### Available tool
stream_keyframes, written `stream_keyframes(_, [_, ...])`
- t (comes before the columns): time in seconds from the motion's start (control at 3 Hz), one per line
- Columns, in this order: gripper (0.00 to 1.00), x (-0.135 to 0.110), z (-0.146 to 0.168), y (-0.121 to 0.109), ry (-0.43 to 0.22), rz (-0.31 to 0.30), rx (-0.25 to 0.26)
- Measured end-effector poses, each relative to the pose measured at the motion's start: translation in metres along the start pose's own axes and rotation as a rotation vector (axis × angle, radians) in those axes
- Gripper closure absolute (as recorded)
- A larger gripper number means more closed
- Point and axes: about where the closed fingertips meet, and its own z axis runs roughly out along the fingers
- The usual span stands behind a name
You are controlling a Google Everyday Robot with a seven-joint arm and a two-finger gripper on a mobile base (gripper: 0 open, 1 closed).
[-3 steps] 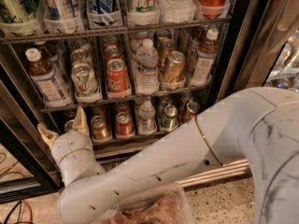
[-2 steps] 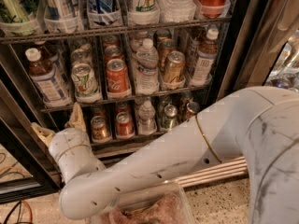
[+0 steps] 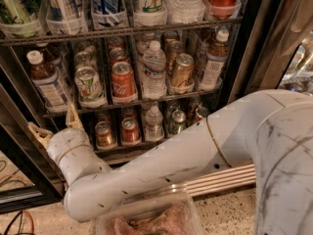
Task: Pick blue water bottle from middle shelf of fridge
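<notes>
fridge (image 3: 250, 43): black-framed glass-door cooler, door open. It fills the frame from 9 o'clock round to 2.

arm (image 3: 161, 160): big white arm sweeping in from 4 o'clock and bending up toward 9.

middle shelf (image 3: 137, 101): dark wire rack with clear lane trays running across the centre. Left to right we see a brown bottle, green-white can (image 3: 89, 84), red can (image 3: 122, 80), clear ribbed bottle (image 3: 154, 70), gold can (image 3: 182, 70) and another brown bottle (image 3: 212, 62).

blue water bottle (image 3: 45, 80): far left lane of the middle shelf, front of its row, upright, at roughly 9-10 o'clock in the frame. White cap, brown liquid, pale blue-white label. The one at the right end looks like its twin, but we're going with the left one since the gripper is parked right under it.

gripper (image 3: 56, 124): just below the shelf's left end, with the bottle at about 12 o'clock from it and not touching.

fingers (image 3: 73, 117): spread apart, nothing between them. One points up at the rack, the other out toward 9.

how it'll handle: looks full, so we'd guess moderate weight. Thin plastic that gives under a hard squeeze, and possibly slick from the cold.

where to grab: we'd go for the labelled body, mid-height. The cap end is narrow and would let it swing, and the green-white can at 3 o'clock leaves little room for a finger.
</notes>
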Motion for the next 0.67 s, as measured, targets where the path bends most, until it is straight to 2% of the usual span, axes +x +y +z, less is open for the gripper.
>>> stream_keyframes(0.67, [0.31, -0.0065, 0.0083, -0.0133, -0.025, -0.041, 0.012])
